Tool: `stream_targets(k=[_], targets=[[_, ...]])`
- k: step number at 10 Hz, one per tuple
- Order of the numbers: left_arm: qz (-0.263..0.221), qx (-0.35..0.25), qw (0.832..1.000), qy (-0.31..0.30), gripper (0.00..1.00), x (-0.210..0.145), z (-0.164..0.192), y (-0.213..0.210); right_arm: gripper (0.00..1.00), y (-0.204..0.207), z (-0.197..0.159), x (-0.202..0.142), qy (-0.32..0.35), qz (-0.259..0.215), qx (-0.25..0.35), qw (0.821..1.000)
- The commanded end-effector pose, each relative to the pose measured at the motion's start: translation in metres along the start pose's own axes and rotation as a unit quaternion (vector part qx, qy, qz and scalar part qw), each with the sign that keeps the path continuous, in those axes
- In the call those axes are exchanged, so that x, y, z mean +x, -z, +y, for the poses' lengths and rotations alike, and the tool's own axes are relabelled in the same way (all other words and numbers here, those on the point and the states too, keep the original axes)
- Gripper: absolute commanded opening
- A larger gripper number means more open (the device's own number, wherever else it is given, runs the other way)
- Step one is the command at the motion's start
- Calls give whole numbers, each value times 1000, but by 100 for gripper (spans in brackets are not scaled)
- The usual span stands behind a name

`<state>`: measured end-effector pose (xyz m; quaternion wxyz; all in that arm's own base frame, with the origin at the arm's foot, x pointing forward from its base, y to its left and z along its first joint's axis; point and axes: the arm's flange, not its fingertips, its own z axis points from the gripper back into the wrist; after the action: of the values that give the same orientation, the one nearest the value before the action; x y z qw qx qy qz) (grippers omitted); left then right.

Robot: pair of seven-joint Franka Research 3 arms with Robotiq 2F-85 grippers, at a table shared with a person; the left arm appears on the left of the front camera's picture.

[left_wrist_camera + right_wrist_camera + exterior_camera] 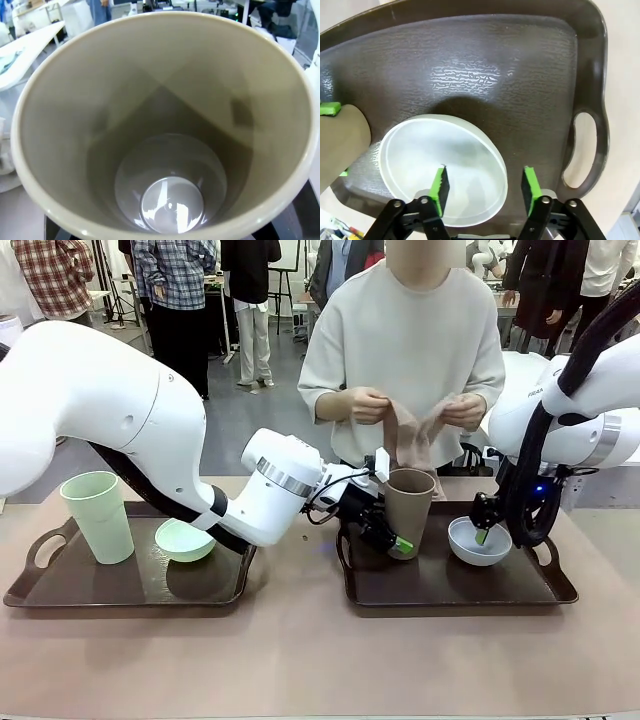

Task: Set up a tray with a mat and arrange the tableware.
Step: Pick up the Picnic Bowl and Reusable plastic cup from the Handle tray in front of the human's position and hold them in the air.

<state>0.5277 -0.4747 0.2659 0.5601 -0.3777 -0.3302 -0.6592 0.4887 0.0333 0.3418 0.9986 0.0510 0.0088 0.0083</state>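
Tan-brown tumbler (410,502) stands at the 9 o'clock end of a dark tray (450,590) on the counter (300,660), clasped between the pads of the left tool (398,538). At its 3 o'clock sits the pale blue-white bowl (480,543), its rim between the wide-spread fingers of the right tool (484,175). Mint green tumbler (97,517) and mint green bowl (185,540) rest on a second tray (60,590) at the counter's 9 o'clock.

Worktop (300,665): left tray (100,587) at 9 o'clock, right tray (450,587) at 3 o'clock, person (400,350) behind at 12. Left tray carries left tumbler (97,515) at its 9, left bowl (180,538) at its 3. Right tray carries right tumbler (412,502) at its 9, right bowl (463,546) at its 3.
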Motion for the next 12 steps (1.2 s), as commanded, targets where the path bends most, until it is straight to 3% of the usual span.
stream_targets(k=[1, 2, 3, 4, 5, 6, 7, 10, 12], targets=[[-9, -2, 1000, 10, 0, 0, 1, -5, 0, 0, 2, 2, 8, 8, -9, 1000], [-9, -3, 1000, 9, 0, -1, 1, -6, 0, 0, 1, 2, 10, 8, -11, 1000], [-10, -2, 1000, 6, 25, -1, 1, -8, 0, 0, 1, 2, 11, 7, -13, 1000], [-8, -1, 1000, 5, 24, 0, 0, -9, 7, -1, 1, 1, 12, 6, -14, 1000], [-5, 3, 1000, 2, 0, 1, -1, -11, 0, -1, 1, 1, 12, 6, -15, 1000], [-4, 5, 1000, -1, 24, 3, -1, -12, 0, -1, 0, 1, 13, 6, -17, 1000], [-2, 9, 1000, -6, 0, 4, -2, -14, 0, -2, 0, 0, 14, 5, -16, 1000], [3, 49, 997, -52, 0, 36, -18, -44, 0, -43, -1, -20, 20, -5, 29, 999], [-3, 63, 997, -41, 0, 69, -35, -71, 0, -94, -2, -44, 17, -40, 53, 998]])
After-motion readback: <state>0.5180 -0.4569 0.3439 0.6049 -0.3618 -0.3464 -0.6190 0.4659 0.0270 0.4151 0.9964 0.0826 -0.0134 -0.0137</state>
